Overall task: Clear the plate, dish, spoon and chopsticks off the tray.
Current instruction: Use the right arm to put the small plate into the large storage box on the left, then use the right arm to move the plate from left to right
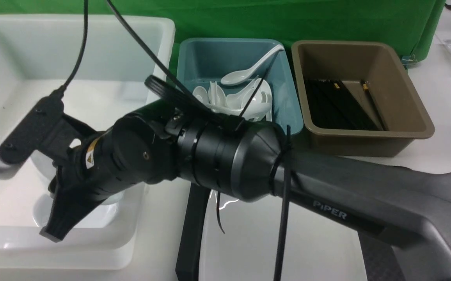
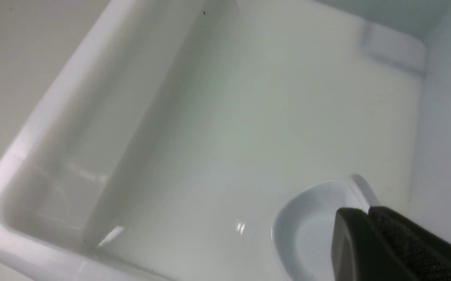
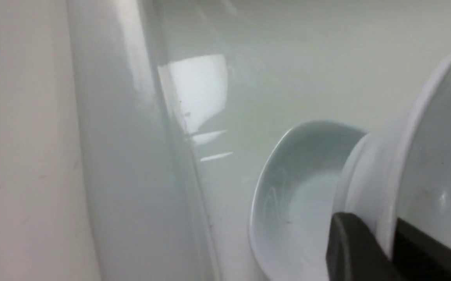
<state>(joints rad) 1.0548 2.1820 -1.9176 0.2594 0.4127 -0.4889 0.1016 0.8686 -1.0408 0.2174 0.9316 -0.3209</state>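
At 6 o'clock in the front view, nearest you, the plate (image 1: 319, 249) sits flat and glossy on the tray (image 1: 191, 242). Your right arm (image 1: 366, 195) stretches over it from about 4 o'clock out toward 9.

Follow that arm and your right claw (image 3: 370, 226) points down into the big white tub (image 1: 147, 35) at 9 to 10 o'clock. Its wrist cam shows it pinched on the rim of the dish (image 3: 424, 148). The dish stands tilted up on edge between the two fingers, so the gap is narrow, just the rim's thickness. Right under it a second dish (image 3: 299, 187) lies flat on the tub floor. Can't tell if the two touch.

Your left claw (image 2: 368, 212) is over the same tub, fingers pressed together with nothing between them. On its own cam the second dish lies flat just past the tips.

Further back at 12 o'clock, the teal bin (image 1: 210, 54) holds a heap of white spoons (image 1: 225, 99). One spoon (image 1: 249, 70) lies on top, its handle leaning toward the bin's far right corner. Just beside it at 1 to 2 o'clock, the brown bin (image 1: 405, 97) has the chopsticks (image 1: 338, 105) lying along its floor, gold bands at the far end. Both bins sit on the white counter (image 1: 444, 117), and a green cloth (image 1: 249, 19) hangs behind it all.
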